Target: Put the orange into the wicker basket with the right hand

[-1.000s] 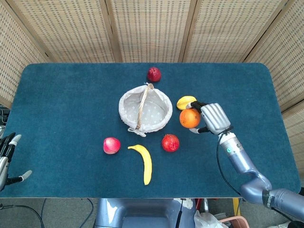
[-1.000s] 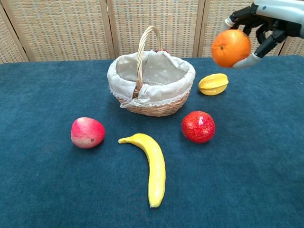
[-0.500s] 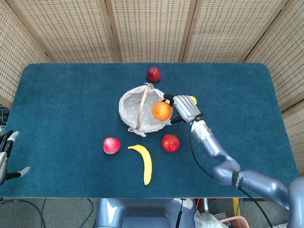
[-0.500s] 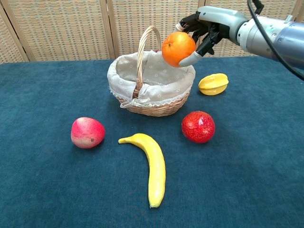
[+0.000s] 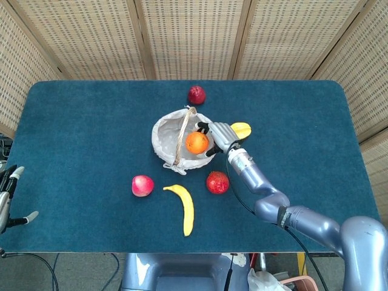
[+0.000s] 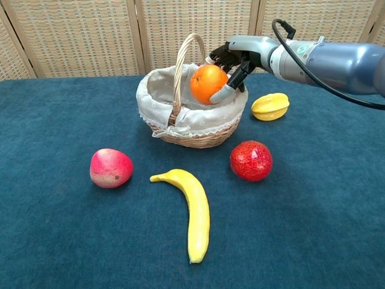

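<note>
My right hand (image 5: 219, 134) (image 6: 233, 61) holds the orange (image 5: 196, 142) (image 6: 207, 83) just over the right half of the wicker basket (image 5: 167, 147) (image 6: 180, 130), right of its arched handle. The orange sits low between the cloth-lined walls; I cannot tell whether it touches the lining. My left hand (image 5: 7, 197) shows only at the left edge of the head view, off the table, fingers apart and holding nothing.
A yellow starfruit (image 5: 241, 130) (image 6: 270, 106) lies right of the basket, behind my right forearm. A red pomegranate (image 5: 217, 182) (image 6: 251, 161), a banana (image 5: 184, 207) (image 6: 192, 211) and a pinkish-red fruit (image 5: 142, 185) (image 6: 110, 168) lie in front. Another red fruit (image 5: 196, 94) lies behind the basket.
My right hand has carried the orange leftward from beside the starfruit to over the basket and lowered it inside the rim. The left hand has barely moved.
</note>
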`<state>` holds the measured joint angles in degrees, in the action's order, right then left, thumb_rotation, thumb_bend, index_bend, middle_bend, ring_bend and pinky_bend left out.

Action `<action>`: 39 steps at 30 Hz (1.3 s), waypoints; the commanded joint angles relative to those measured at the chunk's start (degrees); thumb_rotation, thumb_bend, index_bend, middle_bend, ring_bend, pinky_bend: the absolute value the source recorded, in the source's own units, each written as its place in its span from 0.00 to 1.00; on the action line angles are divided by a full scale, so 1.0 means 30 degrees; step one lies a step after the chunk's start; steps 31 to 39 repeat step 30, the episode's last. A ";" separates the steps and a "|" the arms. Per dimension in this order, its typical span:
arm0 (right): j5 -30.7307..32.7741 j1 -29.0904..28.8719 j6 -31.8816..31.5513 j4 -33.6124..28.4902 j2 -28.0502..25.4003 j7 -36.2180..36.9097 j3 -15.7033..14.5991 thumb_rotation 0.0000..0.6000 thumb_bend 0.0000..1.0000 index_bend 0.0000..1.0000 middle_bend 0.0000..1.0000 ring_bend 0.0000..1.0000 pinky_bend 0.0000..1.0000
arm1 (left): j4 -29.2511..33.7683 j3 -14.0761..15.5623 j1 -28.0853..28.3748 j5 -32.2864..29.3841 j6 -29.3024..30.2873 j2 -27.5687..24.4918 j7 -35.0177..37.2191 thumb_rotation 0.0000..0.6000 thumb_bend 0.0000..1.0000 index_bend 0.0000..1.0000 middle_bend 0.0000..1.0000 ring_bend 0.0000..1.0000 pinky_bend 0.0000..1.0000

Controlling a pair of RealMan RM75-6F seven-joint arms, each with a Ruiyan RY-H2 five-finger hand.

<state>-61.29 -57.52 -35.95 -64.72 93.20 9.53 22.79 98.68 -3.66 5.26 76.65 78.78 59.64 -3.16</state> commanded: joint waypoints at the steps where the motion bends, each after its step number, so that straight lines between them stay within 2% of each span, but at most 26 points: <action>1: 0.0585 -0.0031 0.0123 -0.0541 -0.0634 -0.0671 -0.0286 1.00 0.00 0.02 0.00 0.00 0.11 | 0.0035 0.0021 -0.0007 0.0037 0.0027 -0.0025 0.0043 1.00 0.00 0.00 0.00 0.00 0.00; 10: 0.0917 0.1830 -0.1829 -0.4852 -0.3731 -0.1753 -0.0879 1.00 0.00 0.01 0.00 0.00 0.10 | 0.0322 0.0297 -0.0154 0.0784 0.0438 -0.0169 0.0204 1.00 0.00 0.00 0.00 0.00 0.00; 14: 0.0219 0.3763 -0.3499 -0.7776 -0.6138 -0.2167 -0.1835 1.00 0.00 0.01 0.00 0.00 0.10 | 0.0475 0.0521 -0.0351 0.1403 0.0855 -0.0328 0.0427 1.00 0.00 0.00 0.00 0.00 0.00; 17: -0.1121 0.5603 -0.5358 -0.9393 -0.7642 -0.1972 -0.2795 1.00 0.00 0.01 0.00 0.00 0.08 | 0.0532 0.0689 -0.0523 0.1816 0.1167 -0.0447 0.0638 1.00 0.00 0.00 0.00 0.00 0.00; 24: -0.5713 0.9649 -1.1007 -0.9591 -0.9067 -0.2250 -0.5493 1.00 0.00 0.00 0.00 0.00 0.00 | 0.0593 0.1063 -0.1073 0.3008 0.2323 -0.0687 0.1088 1.00 0.00 0.00 0.00 0.00 0.00; 28: -0.7171 1.1691 -1.3715 -0.9792 -0.9619 -0.3950 -0.6808 1.00 0.00 0.00 0.00 0.00 0.00 | 0.0620 0.1225 -0.1327 0.3518 0.2855 -0.0693 0.1000 1.00 0.00 0.00 0.00 0.00 0.00; 30: -0.7681 1.2421 -1.4646 -0.9944 -0.9697 -0.4512 -0.7186 1.00 0.00 0.00 0.00 0.00 0.00 | 0.0621 0.1287 -0.1389 0.3707 0.2988 -0.0644 0.0855 1.00 0.00 0.00 0.00 0.00 0.00; 39: -0.7681 1.2421 -1.4646 -0.9944 -0.9697 -0.4512 -0.7186 1.00 0.00 0.00 0.00 0.00 0.00 | 0.0621 0.1287 -0.1389 0.3707 0.2988 -0.0644 0.0855 1.00 0.00 0.00 0.00 0.00 0.00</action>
